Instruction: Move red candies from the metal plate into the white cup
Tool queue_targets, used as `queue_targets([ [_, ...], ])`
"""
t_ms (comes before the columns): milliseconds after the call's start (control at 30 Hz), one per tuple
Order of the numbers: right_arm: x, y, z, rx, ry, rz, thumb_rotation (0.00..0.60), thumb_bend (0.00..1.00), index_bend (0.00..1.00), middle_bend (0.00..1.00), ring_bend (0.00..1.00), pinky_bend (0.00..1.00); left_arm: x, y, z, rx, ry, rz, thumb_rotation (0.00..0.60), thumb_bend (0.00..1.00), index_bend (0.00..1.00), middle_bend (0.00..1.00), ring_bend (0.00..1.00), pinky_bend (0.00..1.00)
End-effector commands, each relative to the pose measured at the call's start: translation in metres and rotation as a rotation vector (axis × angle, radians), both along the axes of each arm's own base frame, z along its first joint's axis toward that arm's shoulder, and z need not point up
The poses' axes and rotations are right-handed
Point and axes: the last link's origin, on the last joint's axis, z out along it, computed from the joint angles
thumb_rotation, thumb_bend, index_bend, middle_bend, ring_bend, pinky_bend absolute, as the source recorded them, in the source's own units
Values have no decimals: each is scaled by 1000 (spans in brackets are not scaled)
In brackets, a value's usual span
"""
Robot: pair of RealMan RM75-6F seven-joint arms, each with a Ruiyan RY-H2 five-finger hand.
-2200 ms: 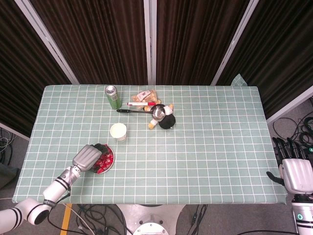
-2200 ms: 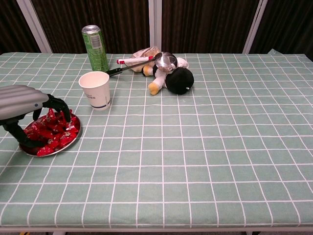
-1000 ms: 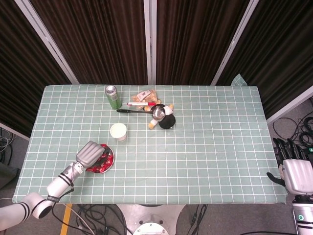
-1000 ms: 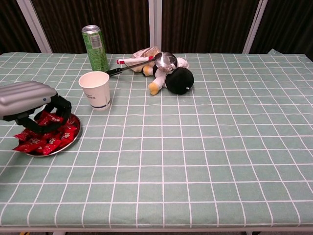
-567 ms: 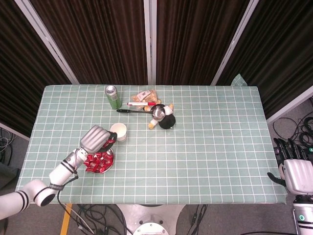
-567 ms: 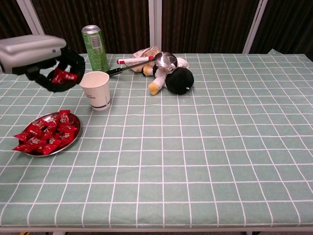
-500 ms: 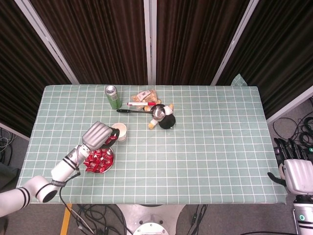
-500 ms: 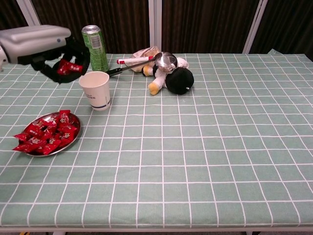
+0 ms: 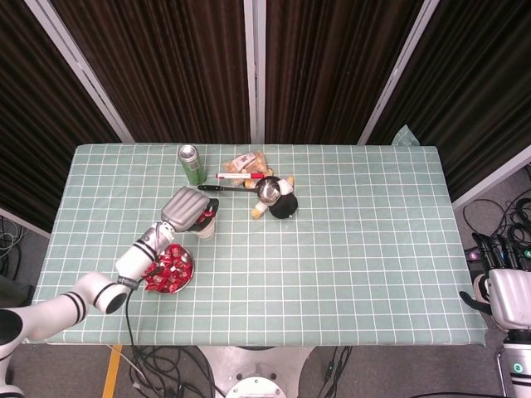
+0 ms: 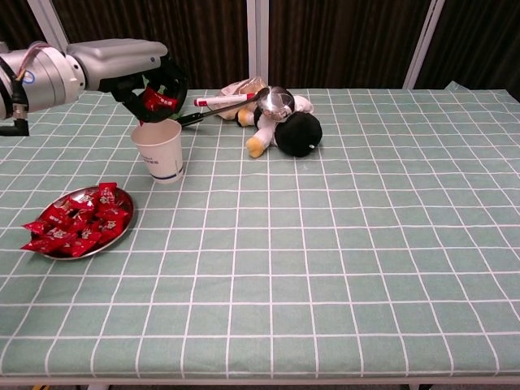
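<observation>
Since half a second ago my left hand (image 10: 154, 88) has swung from beside the cup (image 10: 158, 149) to directly above its mouth, carrying its load of candies (image 10: 158, 100) with it; everything else lies as it did.

Taking the cup as my landmark and working left to right: well to its left and nearer me sits the metal plate (image 10: 120, 230), with a heap of red sweets (image 10: 75, 222) left on it, so I judge the job is far from finished. Right over the cup, my left hand is curled around a few red wrapped candies, fingers (image 10: 172, 84) closed round them and pointing nearly level to the right. I hold it there so that when I loosen the grip the candies drop straight inside rather than onto the worktop (image 10: 325, 244). The cup stands upright; I can't see whether anything is in it.

Behind the cup stands a green can (image 9: 192, 163), partly hidden in the chest view by my hand. Further right of the cup lie a marker (image 10: 223, 100), a ladle (image 10: 275, 101) and a black soft toy (image 10: 296, 132), clustered together and well clear of my path. Far right of the cup, off the worktop's edge, my right hand (image 9: 504, 290) waits idle, holding nothing, fingers apparently loosely apart.
</observation>
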Motion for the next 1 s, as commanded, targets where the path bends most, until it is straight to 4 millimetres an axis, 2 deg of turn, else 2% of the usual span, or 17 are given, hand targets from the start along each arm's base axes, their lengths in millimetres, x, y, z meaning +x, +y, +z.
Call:
queue_targets([
  [33,0,0,-1,2,-2,0,600,16,28,101,0,149,-2,1,-5,-1,5,17,600,526,672,751,727,969],
  [233,-1,-1,-1,6,-10,0,600,17,27,102,0,154,-2,2,-8,4,5,29,600,471,631,705,670,921],
  [400,-1,0,-1,4,-12,-5,600,18,27,104,0,158,-3,1,-9,11,24,35,600,404,576,643,581,886],
  [533,-2,0,0,2,-14,-6,600,19,27,105,0,159,-3,1,-10,11,31,40,600,375,563,625,560,863],
  [733,-1,1,0,-2,-15,-6,600,25,27,106,0,160,-1,-1,-7,26,6,45,600,282,519,566,507,816],
  [867,-1,0,1,-4,-16,-2,600,26,27,106,0,161,0,-5,9,65,-67,45,600,261,484,547,493,798],
  [1000,0,-1,1,0,-18,4,600,26,27,106,0,161,-10,-18,39,134,-125,42,600,260,484,547,493,794],
])
